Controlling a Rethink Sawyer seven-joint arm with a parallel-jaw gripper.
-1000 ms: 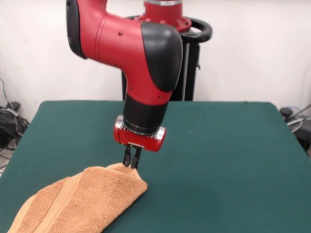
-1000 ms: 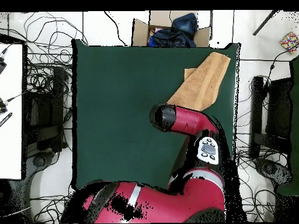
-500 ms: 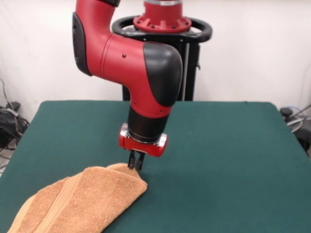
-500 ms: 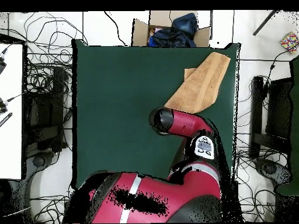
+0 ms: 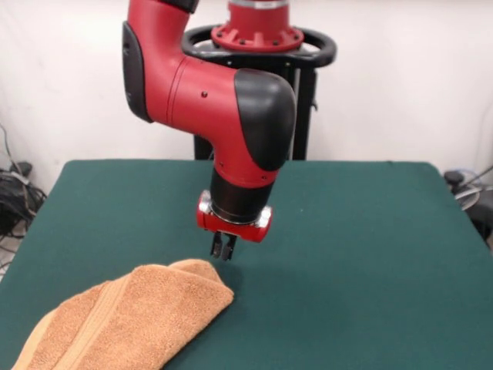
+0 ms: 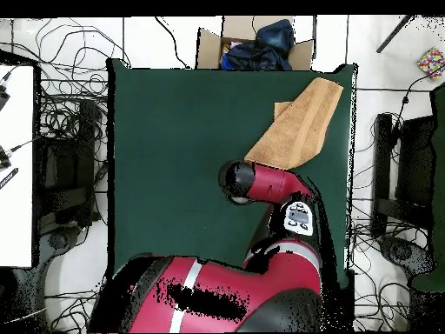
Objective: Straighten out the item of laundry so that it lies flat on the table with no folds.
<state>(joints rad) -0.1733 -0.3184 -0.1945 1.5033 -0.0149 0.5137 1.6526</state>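
Observation:
The item of laundry [image 5: 127, 320], an orange-tan towel, lies folded over on itself at the near left corner of the green table [image 5: 370, 231], with a woven band running along it. My gripper [image 5: 223, 251] hangs just past the towel's far rounded corner, a little above the felt, with its fingers together and nothing between them. In the overhead view the towel [image 6: 302, 123] lies as a slanted folded strip near the table's [image 6: 174, 156] upper right corner. The arm's wrist [image 6: 236, 181] hides the gripper there.
A cardboard box [image 6: 252, 43] of dark clothes stands beyond the table's top edge in the overhead view. Cables lie on the floor all round, and a white surface [image 6: 16, 165] borders the left side. The towel reaches close to the table's edge.
My gripper has left the towel's corner, drawing back from it and to the right in the front view and sinking slightly. The towel has stayed folded in place.

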